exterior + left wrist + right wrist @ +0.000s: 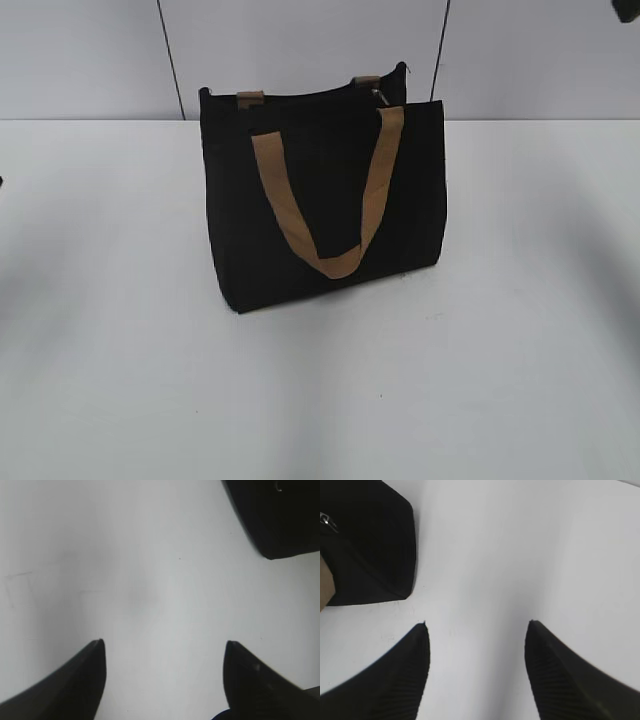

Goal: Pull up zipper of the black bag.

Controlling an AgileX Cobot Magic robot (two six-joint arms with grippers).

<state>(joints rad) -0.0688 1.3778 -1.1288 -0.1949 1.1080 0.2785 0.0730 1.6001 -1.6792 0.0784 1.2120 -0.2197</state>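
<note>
A boxy black fabric bag (325,200) with 2 tan webbing loop handles (325,190) stands upright near the middle of a plain white tabletop (480,380). Along its top rim runs a thin black zipper (300,95), its small silvery pull tab (380,96) sitting toward the right end. The left hand (165,647) hangs above bare tabletop, spread wide and holding nothing. The right hand (477,625) is likewise spread wide and empty, the bag's corner just beyond it.
</note>
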